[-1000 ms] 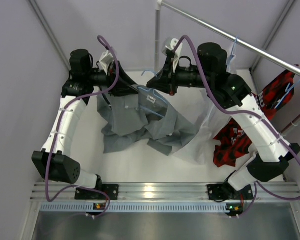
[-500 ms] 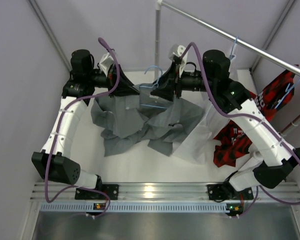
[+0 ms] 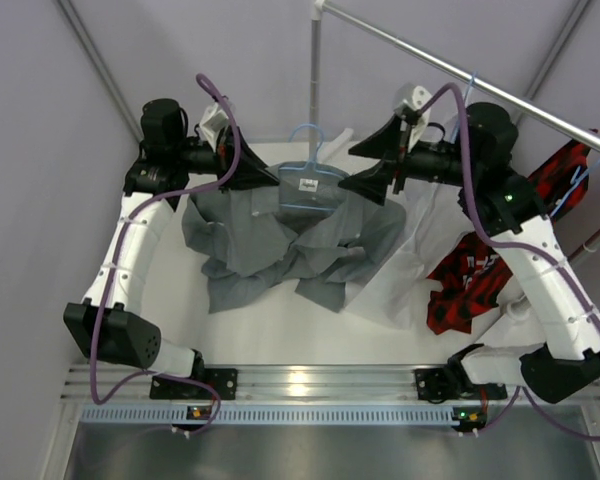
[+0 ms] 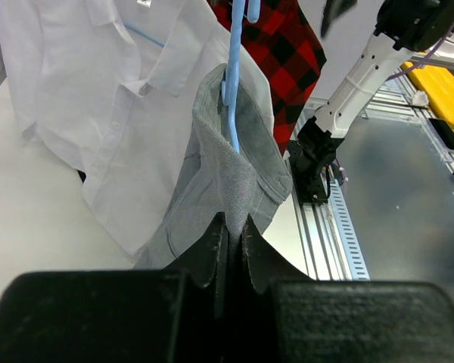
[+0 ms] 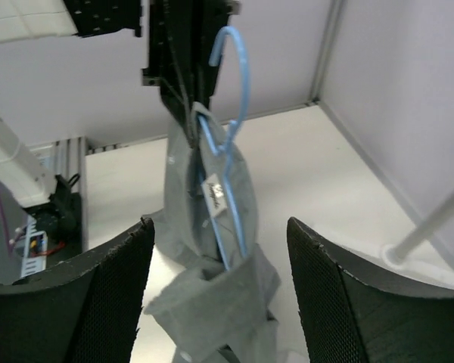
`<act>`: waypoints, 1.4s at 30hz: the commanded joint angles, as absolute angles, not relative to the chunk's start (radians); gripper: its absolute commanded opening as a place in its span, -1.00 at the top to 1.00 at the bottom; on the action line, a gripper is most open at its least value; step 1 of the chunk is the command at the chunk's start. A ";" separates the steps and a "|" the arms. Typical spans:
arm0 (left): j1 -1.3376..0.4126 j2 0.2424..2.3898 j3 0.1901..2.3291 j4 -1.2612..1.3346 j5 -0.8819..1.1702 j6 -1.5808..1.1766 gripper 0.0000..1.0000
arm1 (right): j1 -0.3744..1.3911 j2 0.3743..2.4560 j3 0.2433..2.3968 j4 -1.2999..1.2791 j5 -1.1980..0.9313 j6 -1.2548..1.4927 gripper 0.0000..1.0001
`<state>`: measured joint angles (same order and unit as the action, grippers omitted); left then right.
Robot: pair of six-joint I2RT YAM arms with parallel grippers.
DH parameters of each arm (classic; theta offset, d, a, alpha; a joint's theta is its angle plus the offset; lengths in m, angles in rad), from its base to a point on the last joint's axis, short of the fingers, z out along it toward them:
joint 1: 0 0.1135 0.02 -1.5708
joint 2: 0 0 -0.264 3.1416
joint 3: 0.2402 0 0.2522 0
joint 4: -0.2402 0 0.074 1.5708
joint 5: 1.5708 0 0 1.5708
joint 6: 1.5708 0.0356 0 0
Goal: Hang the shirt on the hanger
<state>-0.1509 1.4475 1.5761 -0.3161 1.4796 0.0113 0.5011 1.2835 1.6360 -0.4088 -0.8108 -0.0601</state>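
From the top view, the shirt (image 3: pixel 280 232) hung by its collar end from the hanger (image 3: pixel 307 168) between the two arms, with its lower half slumped in folds on the tabletop (image 3: pixel 280 325). The left tool (image 3: pixel 265 178) was at the left shoulder. The right tool (image 3: pixel 348 172) stood wide just beside the right shoulder, holding nothing.

From the left wrist, the jaws were pinched narrow on a ridge of grey cloth. Whether the hanger's arm lay inside that pinch could not be told. A white shirt (image 4: pixel 91 91) and a red-and-black garment (image 4: pixel 284 45) hung behind.

From the right wrist, the fingers (image 5: pixel 98 295) gaped apart with the cloth sagging beyond them. The fabric looked soft, light and limp, likely to slide off the thin frame. The shoulder seam or collar seemed the best hold.
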 commanded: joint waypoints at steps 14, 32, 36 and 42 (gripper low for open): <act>-0.143 1.413 1.631 -0.276 1.674 0.041 1.00 | 0.351 1.227 1.649 -0.819 -0.923 -0.517 -0.12; -0.170 1.344 1.637 -0.276 1.674 0.038 1.00 | 0.390 1.393 1.743 -0.755 -1.111 -0.560 -0.15; -0.170 1.353 1.644 -0.276 1.674 0.023 1.00 | 0.391 1.384 1.749 -0.819 -1.117 -0.620 -0.16; -0.173 1.353 1.635 -0.278 1.674 0.029 1.00 | 0.399 1.422 1.782 -0.834 -1.203 -0.626 -0.04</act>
<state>-0.1661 1.3769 1.6012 -0.3164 1.4746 0.0154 0.3809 1.4010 1.7187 -0.8204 -1.1084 -0.5842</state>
